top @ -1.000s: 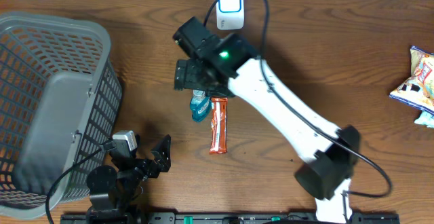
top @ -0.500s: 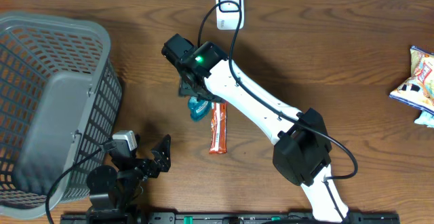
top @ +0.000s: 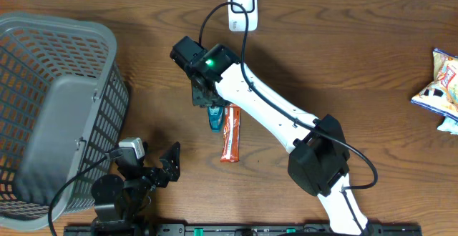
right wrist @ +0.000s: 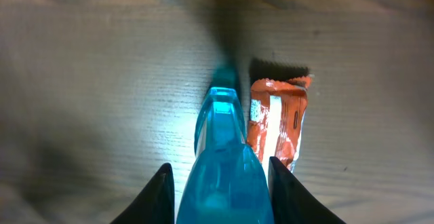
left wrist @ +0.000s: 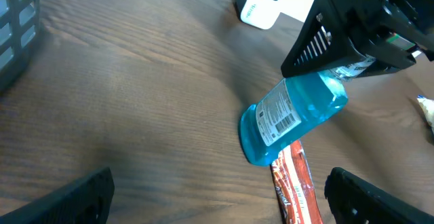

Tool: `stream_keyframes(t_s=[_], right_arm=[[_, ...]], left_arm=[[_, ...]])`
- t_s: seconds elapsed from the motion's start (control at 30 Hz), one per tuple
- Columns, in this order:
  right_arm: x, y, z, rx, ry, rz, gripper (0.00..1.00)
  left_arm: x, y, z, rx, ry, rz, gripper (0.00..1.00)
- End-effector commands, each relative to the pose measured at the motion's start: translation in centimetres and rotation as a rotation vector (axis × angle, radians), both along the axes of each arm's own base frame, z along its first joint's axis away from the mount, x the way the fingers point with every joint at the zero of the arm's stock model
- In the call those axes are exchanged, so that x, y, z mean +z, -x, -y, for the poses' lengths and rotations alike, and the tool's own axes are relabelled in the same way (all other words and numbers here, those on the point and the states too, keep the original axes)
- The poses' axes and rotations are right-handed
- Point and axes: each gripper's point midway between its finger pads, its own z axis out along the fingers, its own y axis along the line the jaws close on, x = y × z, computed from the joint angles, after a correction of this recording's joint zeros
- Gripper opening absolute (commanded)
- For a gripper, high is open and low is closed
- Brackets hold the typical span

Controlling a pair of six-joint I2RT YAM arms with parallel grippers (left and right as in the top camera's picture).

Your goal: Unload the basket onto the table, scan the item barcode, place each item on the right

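The overhead view is evenly and fairly brightly lit. The brown desk (top: 372, 64) is sharp, with only soft shadows beside the basket (top: 107, 114). In the right wrist view the light falls from above. The blue bottle (right wrist: 220, 176) glows and throws a pale bright patch on the wood, while the upper middle and lower left sink dark. The bottle's near part looks soft, perhaps out of focus. The left wrist view is clear, though its wood grain smears slightly at lower left.

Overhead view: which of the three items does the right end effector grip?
The blue bottle, in the right end effector; the orange snack bar lies free beside it, the chip bag far off.
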Motion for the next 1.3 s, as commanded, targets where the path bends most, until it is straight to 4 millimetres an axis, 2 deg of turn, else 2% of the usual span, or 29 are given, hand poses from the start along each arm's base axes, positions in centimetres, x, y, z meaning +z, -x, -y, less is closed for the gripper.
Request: stream_keyframes(t_s=[0.0,0.03,0.17,0.23,0.3,0.37,0.57,0.63,0.7,0.73,0.8,0.87,0.93,1.07,1.17,1.27], right_arm=[[-0.7,-0.3,0.1,0.346,0.037,-0.008,0.16],[-0.5,0.0,-0.2,0.471,0.031,-0.009,0.16],[0.4,0.9,-0.4,0.773,0.032,-0.004,0.15],[0.7,1.4,-0.1,0.901,0.05,-0.007,0.17],[1.0,2.0,0.4,1.017,0.07,-0.018,0.24],[1.0,2.2,0.7,1.085,0.084,-0.026,0.27],[1.0,2.1,0.7,1.089,0.083,-0.023,0.3],[1.1,2.1,0.8,1.08,0.082,-0.02,0.4],[1.5,2.0,0.8,1.071,0.079,-0.014,0.54],[1.7,2.0,0.9,1.066,0.077,-0.009,0.58],[2.6,2.0,0.8,1.041,0.068,0.01,0.71],[4.1,1.8,0.6,1.007,0.052,0.045,0.81],[6.4,1.5,0.3,0.95,0.023,0.101,0.85],[13.0,0.9,0.8,0.832,-0.053,0.252,0.95],[18.0,1.4,2.7,0.751,-0.106,0.351,0.98],[22.1,3.2,5.7,0.699,-0.132,0.407,0.99]], left_arm=[[-1.0,0.2,0.1,-0.01,-0.001,-0.03,0.99],[-1.0,0.2,0.1,-0.01,-0.001,-0.03,0.99],[-1.0,0.2,0.1,-0.01,-0.001,-0.03,0.99],[-1.0,0.2,0.1,-0.01,-0.001,-0.03,0.99],[-1.0,0.2,0.1,-0.01,-0.001,-0.03,0.99],[-1.0,0.2,0.1,-0.01,-0.001,-0.03,0.99],[-1.0,0.2,0.1,-0.01,-0.001,-0.03,0.99],[-1.0,0.2,0.1,-0.01,-0.001,-0.03,0.99],[-1.0,0.2,0.1,-0.01,-0.001,-0.03,0.99],[-1.0,0.2,0.1,-0.01,-0.001,-0.03,0.99],[-1.0,0.2,0.1,-0.01,-0.001,-0.03,0.99],[-1.0,0.2,0.1,-0.01,-0.001,-0.03,0.99],[-1.0,0.2,0.1,-0.01,-0.001,-0.03,0.99],[-1.0,0.2,0.1,-0.01,-0.001,-0.03,0.99],[-1.0,0.2,0.1,-0.01,-0.001,-0.03,0.99],[-1.0,0.2,0.1,-0.01,-0.001,-0.03,0.99]])
